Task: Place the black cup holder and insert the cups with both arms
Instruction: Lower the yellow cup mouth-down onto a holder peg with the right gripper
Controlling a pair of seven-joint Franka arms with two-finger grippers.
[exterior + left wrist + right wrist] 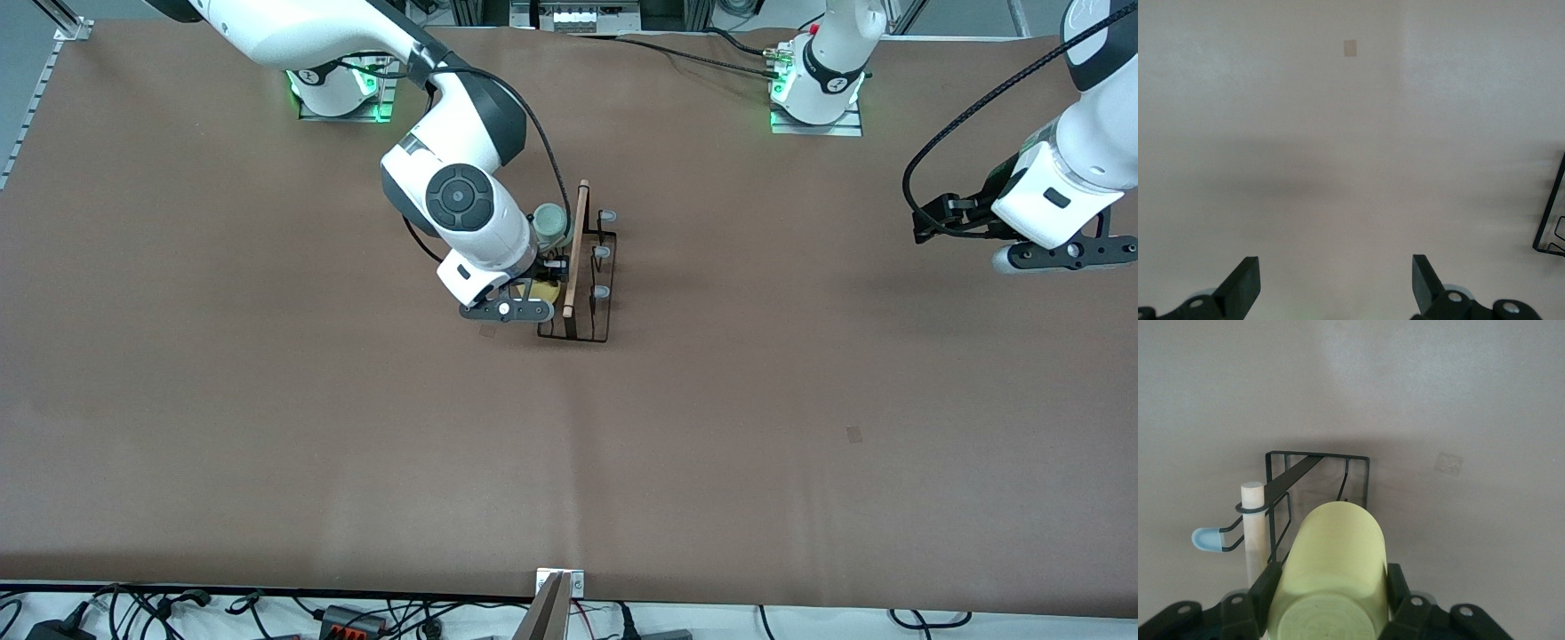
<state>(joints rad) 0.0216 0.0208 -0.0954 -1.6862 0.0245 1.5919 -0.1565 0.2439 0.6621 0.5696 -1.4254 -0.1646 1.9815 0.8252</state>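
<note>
Brown paper covers the bench (800, 373), and the black cup holder (582, 276) is seen standing on it, near the middle, nearer to the arms' bases than to the front camera. Its light wooden handle (575, 249) runs along the top, and three pegs with pale grey-blue tips (602, 253) are shown on the side toward the left arm's end of the bench. A pale mint green cup (549, 222) is already placed on the holder, on the side toward the right arm's end. The right claw (533, 291) is held over this same side of the holder, and its fingers are pressed on a yellow cup (1331, 577), which is pinched between them just beside the handle. In the right wrist view the yellow cup is seen upside down in the grip, close over the wire frame. The left claw (1336, 287) is kept in the air over the bare bench toward the left arm's end, well apart from the holder; its fingers (1245, 283) are spread wide and nothing is held between them. This arm waits.
</note>
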